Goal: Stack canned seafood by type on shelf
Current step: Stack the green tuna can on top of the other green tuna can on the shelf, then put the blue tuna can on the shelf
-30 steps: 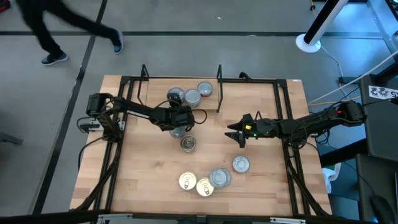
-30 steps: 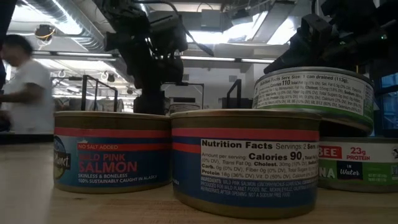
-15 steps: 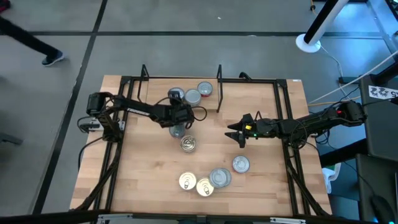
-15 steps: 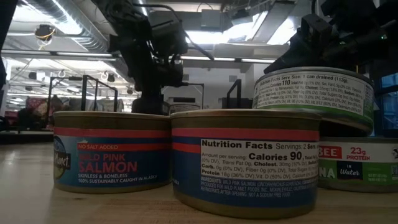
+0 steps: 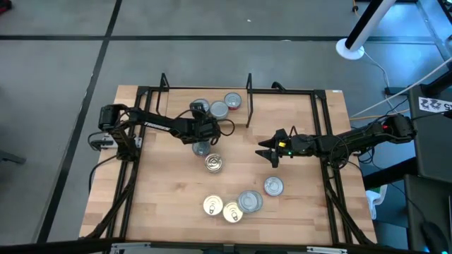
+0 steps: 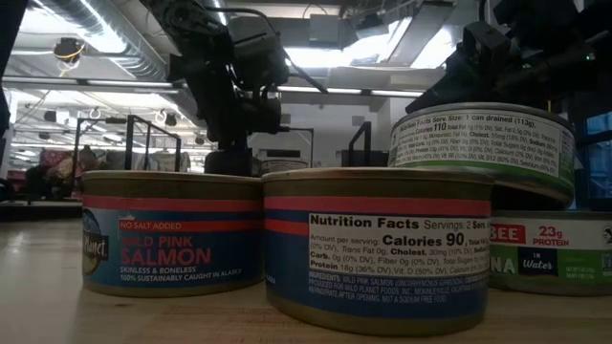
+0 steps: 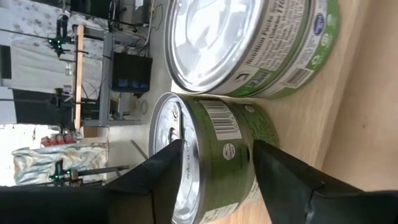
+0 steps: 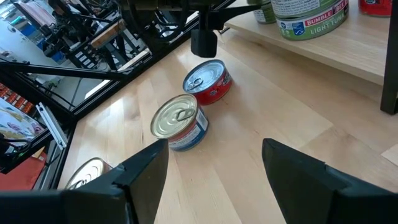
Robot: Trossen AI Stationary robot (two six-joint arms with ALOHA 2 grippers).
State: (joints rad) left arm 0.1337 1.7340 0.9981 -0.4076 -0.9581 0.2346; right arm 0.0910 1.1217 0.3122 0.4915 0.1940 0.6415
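Hidden: I am seeing the left gripper (image 5: 205, 132) from above only as a dark mass just in front of the shelf (image 5: 179, 104), at the worktop's (image 5: 162, 190) far edge; it is covering whatever sits under it.
Hard to make out: in the low view two salmon tins (image 6: 172, 229) are filling the frame and blocking most of the table behind them.
Left tool: it is straddling a green-label tin (image 7: 217, 155); I cannot tell whether it is clamping or free.
Right tool: the right gripper (image 5: 271, 151) is hanging released, holding nothing, over the right half of the worktop, midway between far and near edges.
Green-label tin, place: it is standing on pale wood just beside a wider green-label tin (image 7: 249, 43), probably the shelf board.
Shelf contents: three tins are sitting in a row on it, with the red-sided tin (image 5: 233, 101) at the right end.
Off the shelf: a red tin (image 8: 209, 80) and a blue-and-red tin (image 8: 181, 122) are lying just in front of the shelf; four more are clustering by the near edge (image 5: 240, 203), one stacked on another.
Axis: every tin is standing upright, lid up, short axis vertical.
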